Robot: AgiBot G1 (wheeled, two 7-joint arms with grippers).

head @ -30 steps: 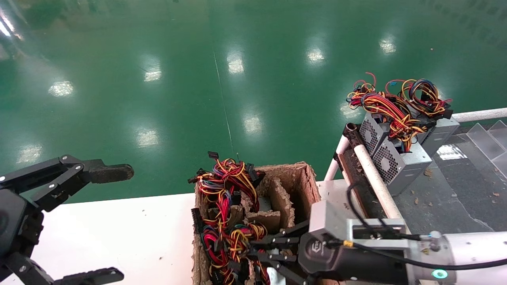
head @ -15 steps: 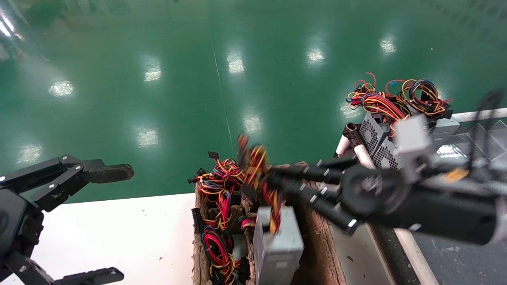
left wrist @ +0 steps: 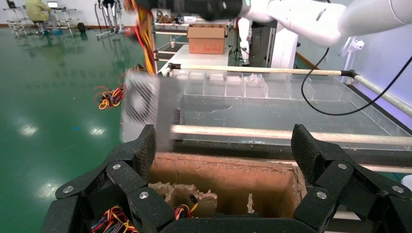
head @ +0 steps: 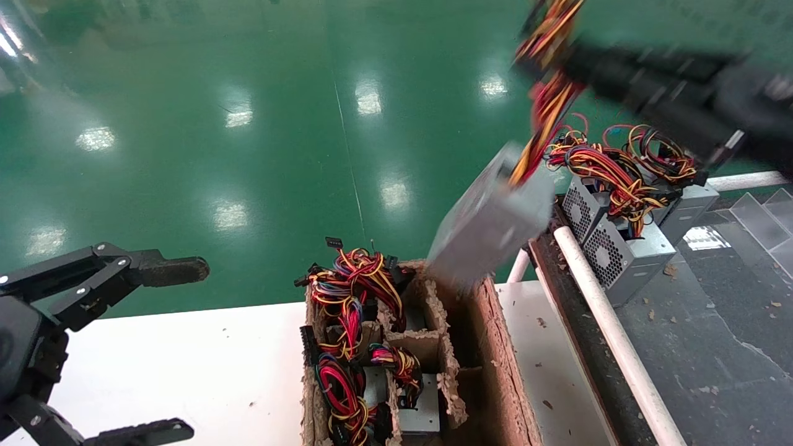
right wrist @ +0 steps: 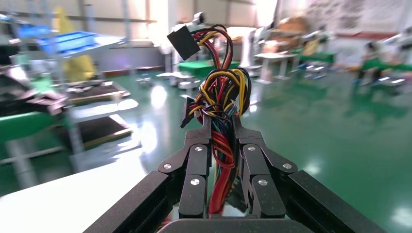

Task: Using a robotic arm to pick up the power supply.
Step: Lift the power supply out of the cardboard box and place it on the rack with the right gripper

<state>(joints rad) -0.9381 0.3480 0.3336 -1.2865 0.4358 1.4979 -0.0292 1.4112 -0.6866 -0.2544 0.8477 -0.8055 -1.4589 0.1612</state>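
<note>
The power supply [head: 489,223], a silver-grey metal box, hangs tilted in the air above the far right corner of the cardboard box [head: 492,347]. It dangles from its red, yellow and black wires [head: 545,105]. My right gripper [head: 557,62], blurred at the top right of the head view, is shut on that wire bundle [right wrist: 219,97]; the wrist view shows the right gripper [right wrist: 221,127] clamping the wires between both fingers. The left wrist view shows the power supply [left wrist: 145,104] beyond the box. My left gripper [head: 179,348] stays open over the white table's left end, and this left gripper [left wrist: 224,150] holds nothing.
The divided cardboard box holds other units with wire bundles [head: 347,297]. Three more metal units [head: 619,248] with wires stand on the dark surface at the right, behind a white pipe rail [head: 607,328]. The white table [head: 186,359] lies to the left, green floor beyond.
My right gripper rose out of the cardboard box and swung up and right, pulling the power supply out by its wires. The left arm has not moved.
</note>
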